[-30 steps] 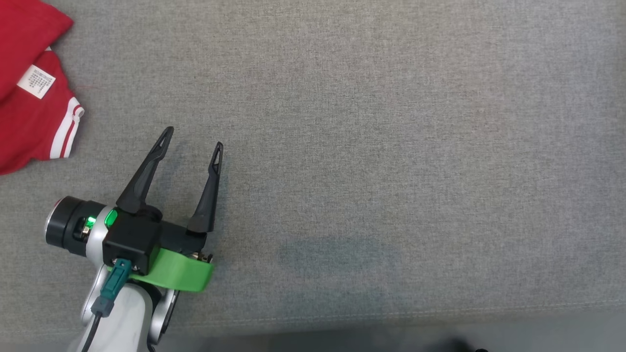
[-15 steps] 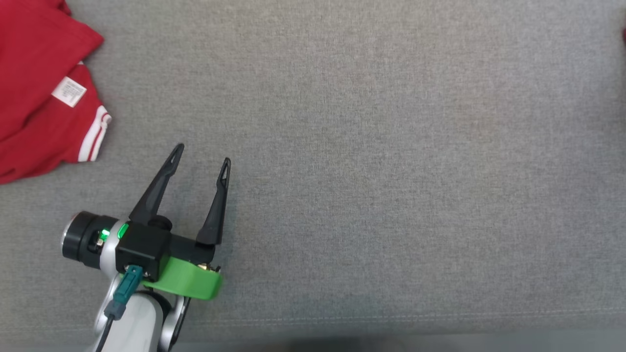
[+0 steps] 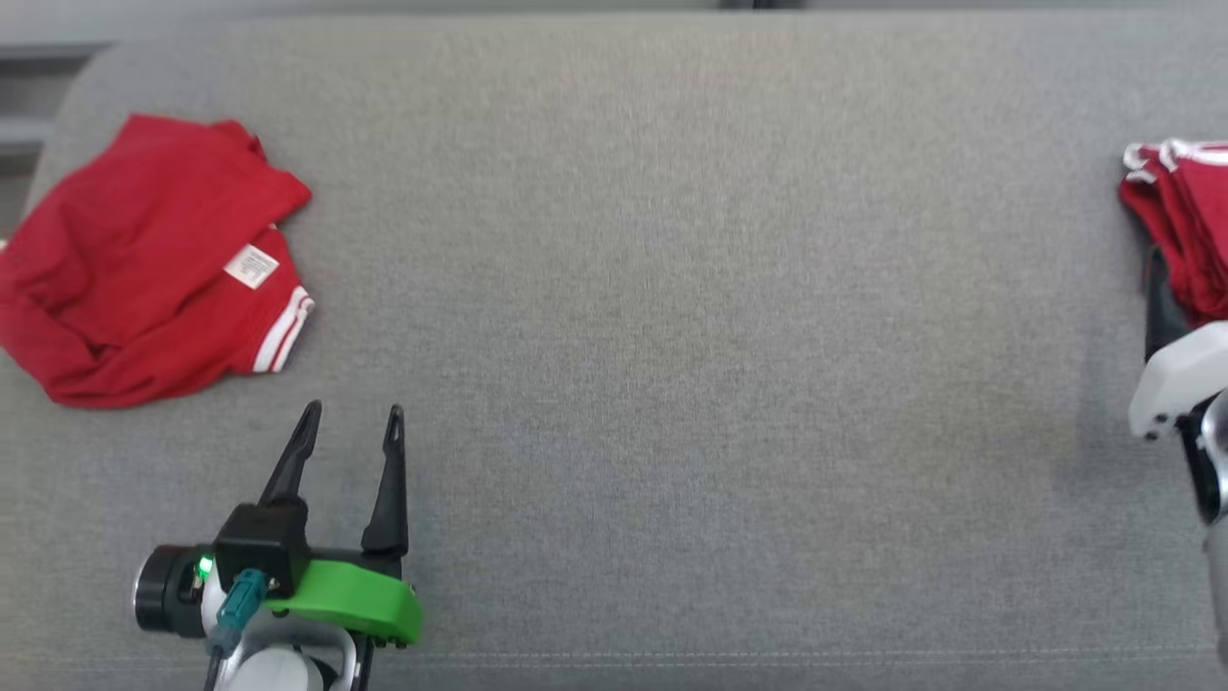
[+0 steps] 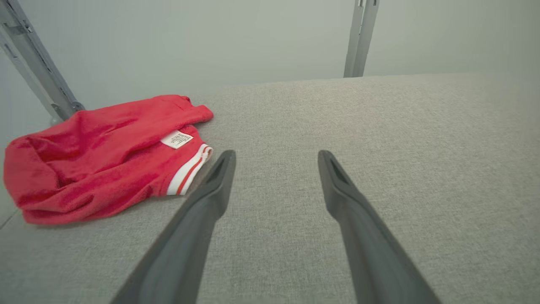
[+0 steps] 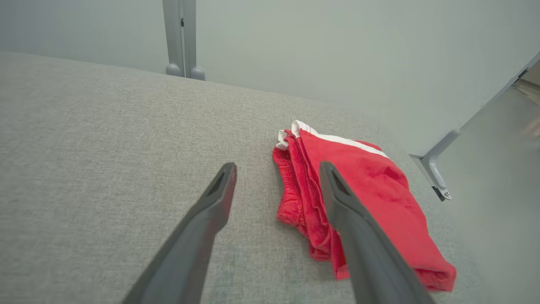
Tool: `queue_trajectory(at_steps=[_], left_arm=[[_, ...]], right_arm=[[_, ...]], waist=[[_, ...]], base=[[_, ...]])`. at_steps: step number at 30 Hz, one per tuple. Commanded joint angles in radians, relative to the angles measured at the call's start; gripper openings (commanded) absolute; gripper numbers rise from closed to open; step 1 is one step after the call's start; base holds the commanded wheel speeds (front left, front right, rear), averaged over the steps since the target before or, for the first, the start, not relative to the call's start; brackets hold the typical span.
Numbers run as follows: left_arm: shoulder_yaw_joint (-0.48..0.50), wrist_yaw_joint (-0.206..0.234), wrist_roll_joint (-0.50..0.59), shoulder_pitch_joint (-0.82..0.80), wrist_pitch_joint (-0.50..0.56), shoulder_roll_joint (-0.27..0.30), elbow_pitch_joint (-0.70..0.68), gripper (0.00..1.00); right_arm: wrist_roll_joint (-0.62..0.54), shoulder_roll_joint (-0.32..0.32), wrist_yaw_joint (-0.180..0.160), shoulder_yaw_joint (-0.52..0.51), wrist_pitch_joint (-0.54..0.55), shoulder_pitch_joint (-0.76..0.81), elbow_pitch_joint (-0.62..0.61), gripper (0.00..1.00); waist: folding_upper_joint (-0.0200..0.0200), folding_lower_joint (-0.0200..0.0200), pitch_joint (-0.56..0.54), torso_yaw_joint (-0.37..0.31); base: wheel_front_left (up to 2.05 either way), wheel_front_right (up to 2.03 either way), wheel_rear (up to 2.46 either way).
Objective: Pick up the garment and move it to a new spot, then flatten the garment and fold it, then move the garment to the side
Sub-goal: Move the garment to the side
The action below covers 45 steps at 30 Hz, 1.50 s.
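Note:
A crumpled red garment [image 3: 153, 259] with a white label and white-striped cuff lies at the far left of the grey fabric surface [image 3: 672, 336]. My left gripper [image 3: 352, 415] stands open just in front of it, apart from it, with nothing between its fingers. The left wrist view shows that garment [image 4: 101, 156] to the left of the left gripper [image 4: 276, 154]. A folded red garment [image 3: 1185, 230] lies at the right edge, beside my pale right wrist [image 3: 1175, 384]. In the right wrist view my right gripper [image 5: 277, 166] is open over the folded garment's [image 5: 379, 198] left edge, holding nothing.
Grey metal posts [image 4: 358, 38] [image 5: 179, 38] and a pale wall stand behind the surface's far edge. A metal bracket [image 5: 434, 169] sits past the right end. The surface's front seam [image 3: 767, 657] runs along the bottom of the head view.
The head camera has moved, so the whole picture shifted and the folded garment and right wrist came into view. My right gripper has gone from shut to open. The left gripper stays open.

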Motion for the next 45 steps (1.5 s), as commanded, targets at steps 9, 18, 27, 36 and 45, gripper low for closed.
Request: queue_trajectory(at_steps=[9, 18, 27, 36, 45], left_arm=[[0.084, 0.014, -0.134, 0.062, -0.032, -0.057, 0.069, 1.00], [0.116, -0.024, -0.162, 0.080, -0.043, -0.054, 0.087, 1.00], [0.129, -0.046, -0.068, 0.129, -0.042, -0.032, 0.046, 1.00], [0.139, -0.057, -0.035, 0.179, -0.042, -0.032, 0.098, 1.00], [0.137, -0.065, -0.033, 0.181, -0.042, -0.046, 0.118, 1.00]], right_arm=[[0.105, 0.112, -0.002, 0.057, 0.025, 0.183, -0.156, 1.00], [0.136, 0.209, -0.002, 0.101, -0.017, 0.289, -0.289, 1.00], [0.121, 0.262, -0.002, 0.135, -0.076, 0.409, -0.355, 1.00], [0.153, 0.268, -0.002, 0.145, -0.054, 0.477, -0.321, 1.00], [0.197, 0.268, -0.002, 0.157, -0.060, 0.480, -0.302, 1.00]], waist=[[0.0000, 0.0001, -0.261, 0.036], [0.0000, 0.0001, -0.284, 0.029], [0.0000, 0.0001, -0.290, -0.002], [0.0000, 0.0001, -0.292, -0.022], [0.0000, 0.0001, -0.291, -0.017]], base=[[0.00, 0.00, 0.00], [0.00, 0.00, 0.00], [0.00, 0.00, 0.00], [0.00, 0.00, 0.00], [0.00, 0.00, 0.00]])
